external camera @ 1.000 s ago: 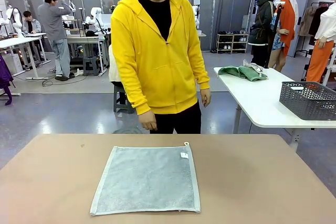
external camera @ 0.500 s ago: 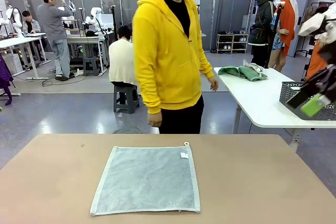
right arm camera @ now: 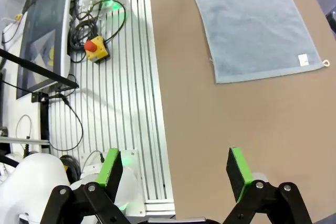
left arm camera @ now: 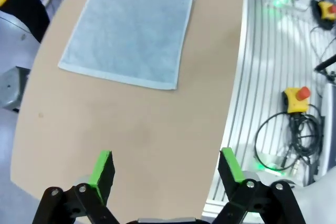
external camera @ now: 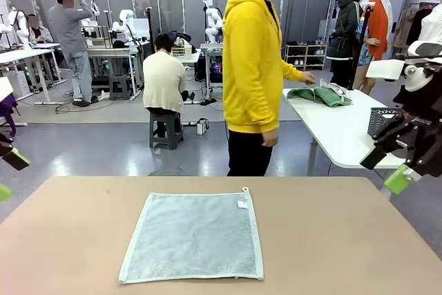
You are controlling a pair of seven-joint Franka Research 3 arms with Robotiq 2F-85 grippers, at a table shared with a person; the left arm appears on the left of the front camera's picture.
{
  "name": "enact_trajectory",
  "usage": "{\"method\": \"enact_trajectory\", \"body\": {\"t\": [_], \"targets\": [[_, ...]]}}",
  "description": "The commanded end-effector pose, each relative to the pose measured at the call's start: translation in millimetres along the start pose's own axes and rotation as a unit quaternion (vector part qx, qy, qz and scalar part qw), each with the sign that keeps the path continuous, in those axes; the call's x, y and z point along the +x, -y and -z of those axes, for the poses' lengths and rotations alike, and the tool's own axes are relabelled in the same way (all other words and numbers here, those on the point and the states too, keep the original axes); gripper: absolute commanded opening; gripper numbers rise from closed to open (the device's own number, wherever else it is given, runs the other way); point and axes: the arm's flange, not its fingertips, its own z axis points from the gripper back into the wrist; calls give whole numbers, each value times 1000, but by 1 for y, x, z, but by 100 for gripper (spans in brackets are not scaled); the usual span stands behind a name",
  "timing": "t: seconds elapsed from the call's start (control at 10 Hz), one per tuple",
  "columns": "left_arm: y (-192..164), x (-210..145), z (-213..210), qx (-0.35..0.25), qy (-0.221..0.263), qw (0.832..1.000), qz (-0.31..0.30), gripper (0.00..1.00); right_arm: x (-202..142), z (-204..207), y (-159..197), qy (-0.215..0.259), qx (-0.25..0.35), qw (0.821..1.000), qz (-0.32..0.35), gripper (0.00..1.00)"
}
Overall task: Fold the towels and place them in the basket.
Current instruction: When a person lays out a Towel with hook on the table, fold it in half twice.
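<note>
**A:** Green pads on the left gripper stand wide apart, with nothing between them. The gripper hangs in the air above a bare stretch of the brown tabletop, close to its edge.

**B:** And the other one?

**A:** The right gripper is the same, with its fingers spread and nothing held. It hangs high over the tabletop's opposite edge. In the front view it sits at the right side of the picture, in front of the white table.

**B:** Where is the towel?

**A:** The blue-grey towel lies spread flat in a single layer in the middle of the tabletop, well apart from both grippers. It has a small white label near its far right corner and a little loop at the corner itself.

**B:** And the second towel?

**A:** The green towel lies crumpled on the far end of the white table, off to the right behind the tabletop. A person in a yellow hooded top stands side-on between the two tables. One hand is stretched out to the far edge of that towel. I cannot tell whether the hand grips it.

**B:** The basket?

**A:** The dark grey basket with lattice sides stands on the same white table, nearer the camera than the green towel. The right arm hides part of it.
</note>
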Motion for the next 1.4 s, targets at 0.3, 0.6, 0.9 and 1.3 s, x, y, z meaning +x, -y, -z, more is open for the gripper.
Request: {"method": "enact_trajectory", "body": {"t": [0.3,0.6,0.9,1.3], "targets": [[3,8,-2,-1,-10,1000,6,100,5,-4,0,-2,1,1000,-1,100],[1,39,33,-1,-50,997,62,100,37,24,-14,-51,20,996,-70,100],[6,59,77,-17,-75,990,119,100,68,73,-37,-138,16,984,-111,100],[12,84,153,9,-166,975,145,100,83,151,-39,-216,0,961,-173,100]]}}
